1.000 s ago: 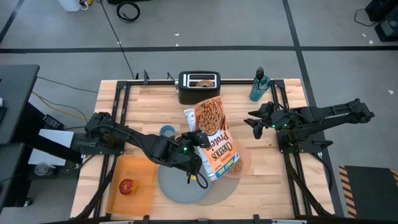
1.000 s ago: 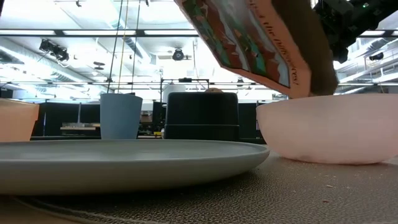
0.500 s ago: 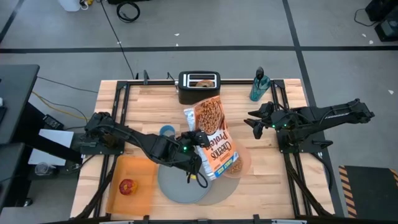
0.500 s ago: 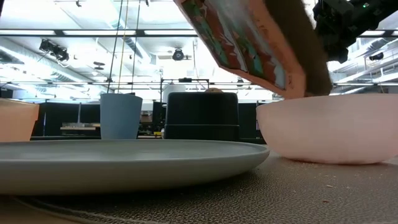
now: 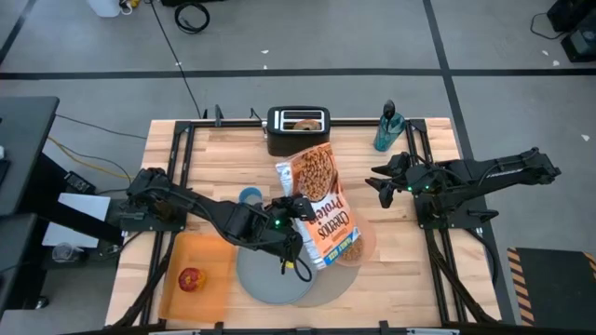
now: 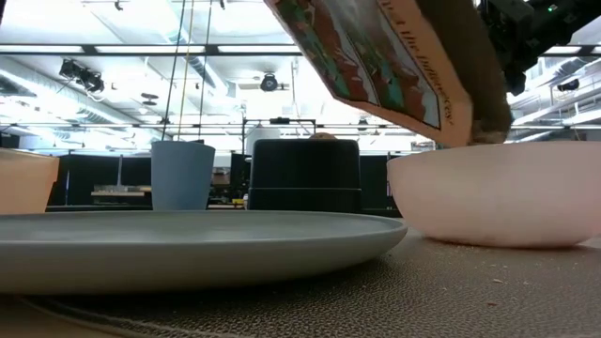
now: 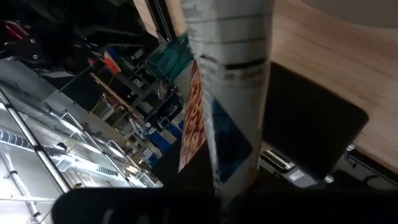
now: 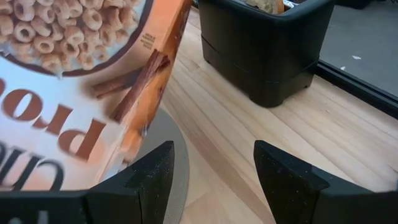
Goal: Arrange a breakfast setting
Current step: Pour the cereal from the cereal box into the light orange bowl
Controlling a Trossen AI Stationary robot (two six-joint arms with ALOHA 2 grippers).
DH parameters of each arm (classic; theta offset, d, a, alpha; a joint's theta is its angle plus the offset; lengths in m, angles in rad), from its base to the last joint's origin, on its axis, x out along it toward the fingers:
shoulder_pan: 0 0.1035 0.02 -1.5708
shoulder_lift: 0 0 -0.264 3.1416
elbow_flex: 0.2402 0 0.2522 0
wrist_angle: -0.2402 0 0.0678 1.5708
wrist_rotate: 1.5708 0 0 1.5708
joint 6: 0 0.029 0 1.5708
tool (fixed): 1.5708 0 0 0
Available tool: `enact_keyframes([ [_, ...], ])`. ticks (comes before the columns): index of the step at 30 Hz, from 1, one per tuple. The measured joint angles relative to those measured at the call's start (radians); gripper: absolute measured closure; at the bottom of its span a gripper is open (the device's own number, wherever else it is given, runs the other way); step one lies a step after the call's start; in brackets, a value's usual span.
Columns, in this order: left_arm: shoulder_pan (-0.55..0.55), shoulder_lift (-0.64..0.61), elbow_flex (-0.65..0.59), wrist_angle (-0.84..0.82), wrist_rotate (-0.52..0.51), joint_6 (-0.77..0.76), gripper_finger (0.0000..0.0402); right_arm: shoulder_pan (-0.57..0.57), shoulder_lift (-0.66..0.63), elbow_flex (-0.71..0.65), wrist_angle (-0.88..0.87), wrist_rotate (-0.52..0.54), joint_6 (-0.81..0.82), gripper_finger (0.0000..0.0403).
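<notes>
My left gripper (image 5: 291, 208) is shut on an orange cereal box (image 5: 321, 209), which tilts with its low end over the translucent pink bowl (image 5: 364, 240); both also show in the low view, the box (image 6: 394, 66) above the bowl (image 6: 498, 197). The bowl stands on the round grey mat (image 5: 324, 282), next to the blue-grey plate (image 5: 272, 275). The bagel (image 5: 304, 122) sticks up from the black toaster (image 5: 298, 132). The red apple (image 5: 192, 279) lies on the orange board (image 5: 209, 261). My right gripper (image 8: 214, 180) is open and empty at the right. The spoon and the bowl's inside are hidden. My left gripper holds the cereal box by its left long side (image 5: 300, 210), about midway along the box. The fingers come level from the table's left. The box is lifted clear and slants, its low end (image 6: 460, 127) just above the bowl's rim. My wrist view hides the fingers.
A blue cup (image 5: 250, 196) stands just left of the box, behind the plate. A teal bottle (image 5: 389, 128) stands at the far right near the right arm. Bare wooden table (image 5: 410, 251) lies right of the bowl.
The cereal box has rocked a little over the bowl: its low end dipped toward the rim and came back up. The arms have otherwise kept their places.
</notes>
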Motion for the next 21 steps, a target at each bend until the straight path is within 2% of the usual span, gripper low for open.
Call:
enact_keyframes([
  [21, 0.012, 0.0, 0.0, -0.021, -0.004, -0.028, 0.039, 0.0, 0.012, 0.0, 0.0, -0.001, 0.0, 0.0175],
])
